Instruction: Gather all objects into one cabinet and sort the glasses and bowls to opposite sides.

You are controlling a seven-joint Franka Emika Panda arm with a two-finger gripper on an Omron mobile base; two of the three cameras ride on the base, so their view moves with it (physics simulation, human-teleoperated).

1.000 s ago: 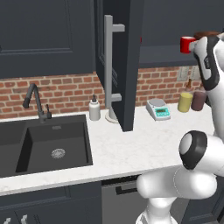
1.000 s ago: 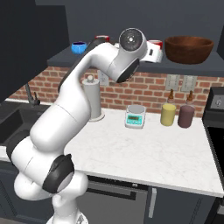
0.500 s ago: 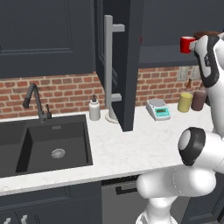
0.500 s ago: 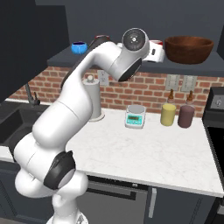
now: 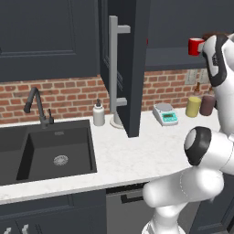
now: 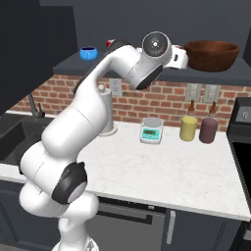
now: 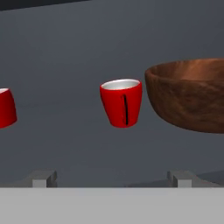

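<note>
Up on the shelf: the gripper (image 7: 112,177) sits level with the inside of the navy cabinet (image 5: 132,68), door swung open, pointing straight at a red cup (image 7: 121,102).
Claw: jaws spread as wide as they go, nothing between them, tips well short of the cup.
Cup spot: upright on the cabinet shelf, a dark vertical line on the side facing the hand, wooden bowl (image 7: 190,94) just beside it on the right, a small gap showing between them.
Other stuff: second red cup (image 7: 6,107) far off to the left, cut by the frame edge. Blue bowl (image 6: 88,52) sits at the far left end of the same shelf in the right base view, wooden bowl at the right end.
Risk 1: honestly the bowl is the worry, the right finger has to slide into that thin gap, and a bit of drift right would shove the bowl or tip the cup.
Risk 2: cup tapers toward the foot, so a low pinch could squirt it out.
Risk 3: coming in too fast just pushes the cup toward the back wall.
Open room: plenty of bare shelf left of the cup, so biasing the approach that way looks safer.
Edges: shelf front lip below the fingers, open door edge off to the left.
</note>
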